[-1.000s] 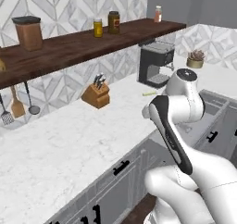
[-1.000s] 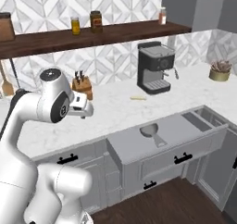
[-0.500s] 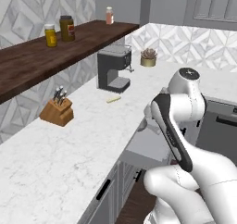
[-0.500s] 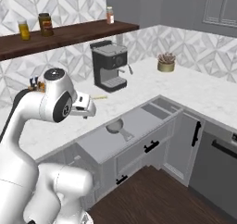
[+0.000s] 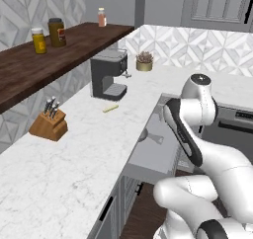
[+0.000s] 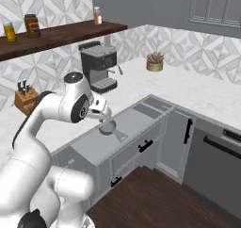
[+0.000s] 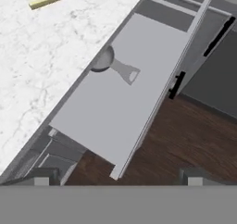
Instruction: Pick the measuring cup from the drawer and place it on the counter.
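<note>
The drawer (image 7: 125,116) is pulled out from under the counter (image 7: 41,70). Inside it lies the measuring cup (image 7: 102,61), a small dark grey round cup half tucked under the counter's edge, its flat handle pointing into the drawer. My gripper (image 7: 120,176) hangs high above the drawer, open, with nothing between its widely spaced tips. In the right base view the gripper (image 6: 103,116) is just above the cup (image 6: 108,127) in the drawer (image 6: 136,123). The left base view shows the cup (image 5: 147,135) at the drawer's (image 5: 158,156) back, beside the counter (image 5: 74,154), with my arm covering the hand.
A black coffee machine (image 5: 108,77), a knife block (image 5: 48,122), a potted plant (image 5: 144,61) and a small yellow stick (image 5: 110,108) stand on the counter. Jars sit on the dark wooden shelf (image 5: 44,55). A dishwasher front (image 6: 216,161) and wooden floor (image 6: 155,194) lie to the right.
The base has driven and the whole scene has shifted, bringing the corner of the counter and the open drawer nearer to the middle. The arm's pose has changed too.
</note>
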